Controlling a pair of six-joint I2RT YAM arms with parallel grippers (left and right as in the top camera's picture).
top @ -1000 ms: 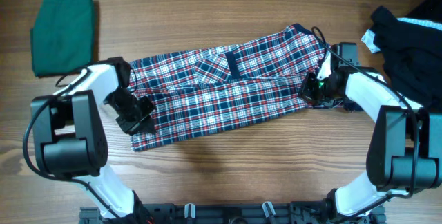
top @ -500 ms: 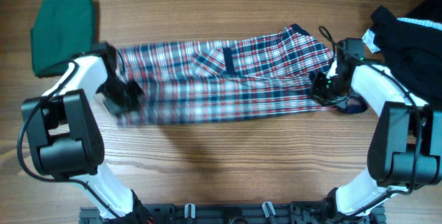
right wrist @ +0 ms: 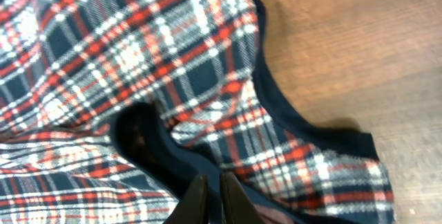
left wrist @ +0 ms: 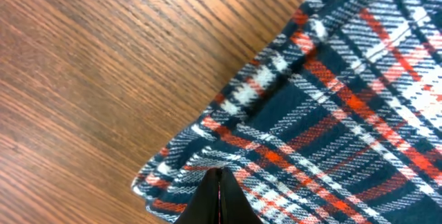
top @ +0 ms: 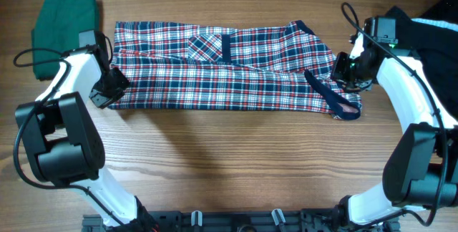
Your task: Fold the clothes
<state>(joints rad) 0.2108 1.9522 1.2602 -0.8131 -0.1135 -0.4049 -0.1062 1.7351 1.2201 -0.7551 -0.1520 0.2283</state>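
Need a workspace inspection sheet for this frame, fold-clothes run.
Surface: wooden table, bare grain around the garments.
Job's things: red-white-navy plaid dress spread flat across the centre; folded dark-green garment by the left arm; black garment heap by the right arm.
Clutter: nothing seen.
Grippers: left gripper shut on the dress's corner; right gripper starting to open, clear above its navy-trimmed end.
Cables: black cable loops at the left arm and right arm.
Surroundings: black mounting rail at the near edge.
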